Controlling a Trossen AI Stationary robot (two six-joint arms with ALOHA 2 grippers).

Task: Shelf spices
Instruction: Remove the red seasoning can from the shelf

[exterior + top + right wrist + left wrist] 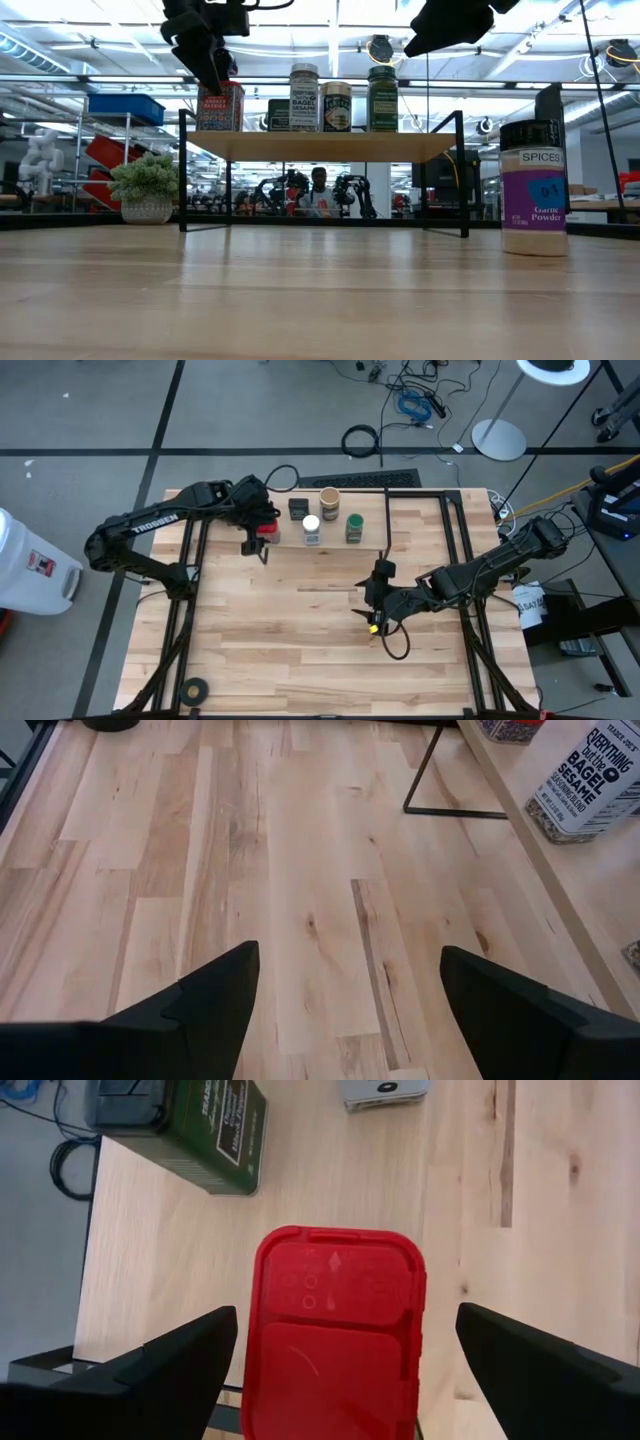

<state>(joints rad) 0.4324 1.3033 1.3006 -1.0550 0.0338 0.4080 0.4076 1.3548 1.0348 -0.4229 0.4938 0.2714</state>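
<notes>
The shelf [320, 146] stands at the table's far side with spices upright on its top board: a red tin [266, 528], a dark square tin [297, 508], a tan cylinder [329, 497], a white-lidded jar [311, 526] and a green-lidded jar [354, 526]. A dark-lidded garlic powder jar [533, 190] stands on the tabletop, off the shelf. My left gripper [345, 1315] hangs open just above the red tin [338, 1330], one finger on either side of its lid, apart from it. My right gripper [348, 952] is open above bare table near the middle.
A black tape roll [193, 688] lies at the near left corner. A potted green plant ball [147, 182] stands left of the shelf. A keyboard [350, 480] sits beyond the far edge. Bare wood spreads in front of the shelf.
</notes>
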